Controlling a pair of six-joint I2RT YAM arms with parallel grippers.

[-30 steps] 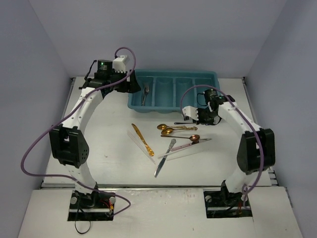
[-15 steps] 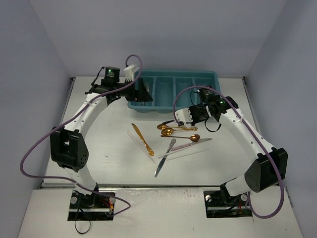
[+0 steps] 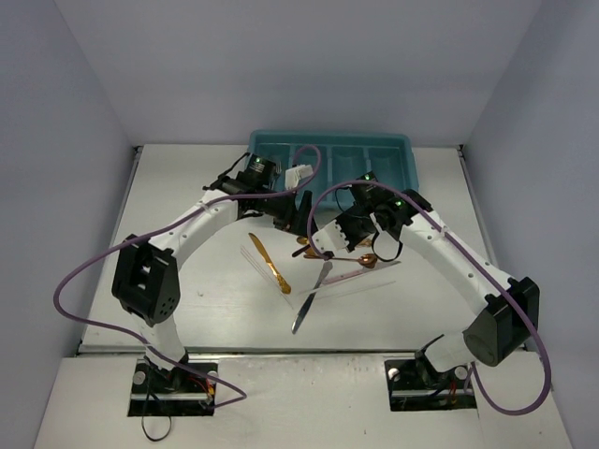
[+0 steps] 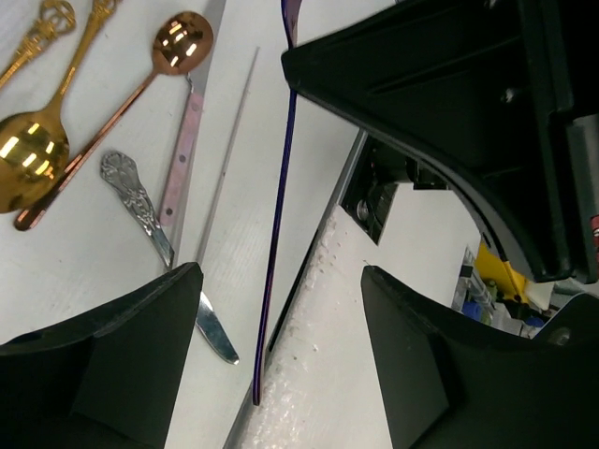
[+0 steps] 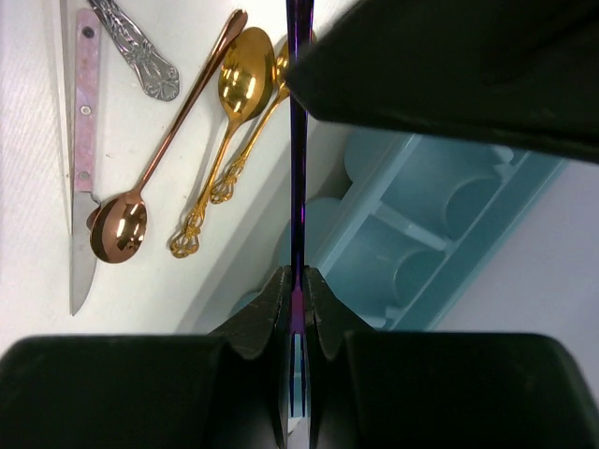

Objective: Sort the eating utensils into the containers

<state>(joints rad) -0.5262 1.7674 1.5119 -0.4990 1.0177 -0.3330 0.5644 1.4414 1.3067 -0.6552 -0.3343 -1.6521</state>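
The teal tray (image 3: pixel 404 159) stands at the far middle of the table, its long compartments running near to far. From overhead the left arm covers the near ends of the left compartments, so I cannot tell what lies there. In the right wrist view, the parts of the compartments that show are plain teal plastic.

The right gripper (image 5: pixel 298 281) has its fingers clamped on a thin purple utensil (image 5: pixel 298 140), seen edge-on. It is held above the table just near of the tray, over the loose cutlery.

The left gripper (image 4: pixel 281 281) hangs close beside it on the left with its fingers spread apart. In its own view the purple utensil runs through the gap between them, touching neither.

On the table below lie:
- a copper spoon (image 5: pixel 159 159)
- two gold spoons (image 5: pixel 241 89) side by side, their handles pointing the same way
- a pink-handled knife (image 5: pixel 84 122) next to the copper spoon
- a silver knife (image 3: pixel 312 299) with a patterned handle, its blade toward the near edge
- a thin pale stick (image 4: pixel 229 159) alongside the pink-handled knife
- a gold knife (image 3: pixel 270 263), apart to the left and lying at a slant
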